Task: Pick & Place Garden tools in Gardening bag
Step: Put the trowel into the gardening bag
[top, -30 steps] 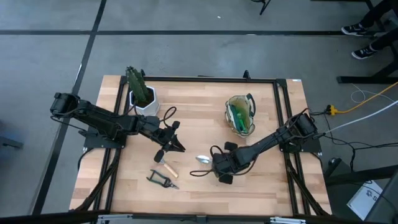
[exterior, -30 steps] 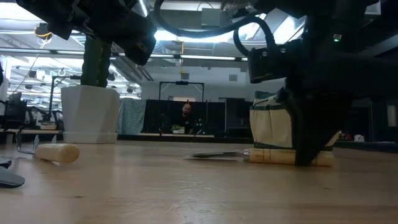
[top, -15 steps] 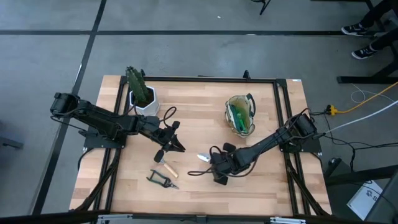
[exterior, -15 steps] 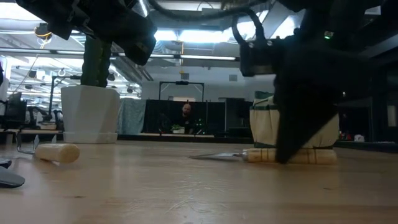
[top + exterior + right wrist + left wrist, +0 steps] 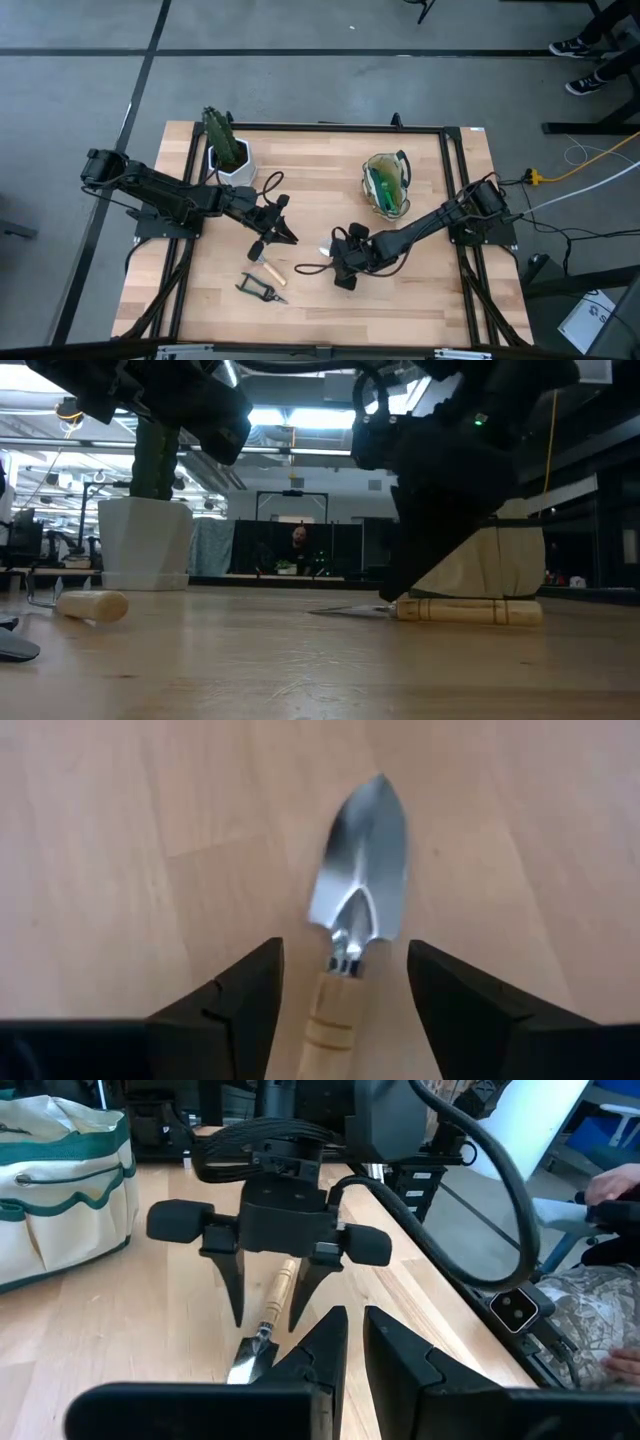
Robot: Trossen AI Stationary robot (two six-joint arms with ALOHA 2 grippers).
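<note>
The wooden-handled trowel lies flat on the table, blade (image 5: 362,850) pointing toward the table's left and handle (image 5: 470,610) toward the bag. My right gripper (image 5: 342,948) is open and points steeply down. One finger stands on each side of the handle's blade end (image 5: 280,1285), clear of it. My left gripper (image 5: 345,1350) is shut on nothing and hovers left of the trowel (image 5: 284,236). The claw rake's wooden handle (image 5: 266,266) and the shears (image 5: 260,289) lie near the front left. The tan bag (image 5: 386,186) stands upright at the back right.
A white pot with a green cactus-like plant (image 5: 228,152) stands at the far left corner. Black cables loop beside both wrists (image 5: 312,268). A person's arm shows beyond the table's front edge. Bare wood lies along the front (image 5: 400,310).
My right gripper has slid along the trowel's handle toward the table's left, from the handle's free end to its blade end. It has tipped to a less steep slant and its fingers have opened. The trowel stays flat on the table.
</note>
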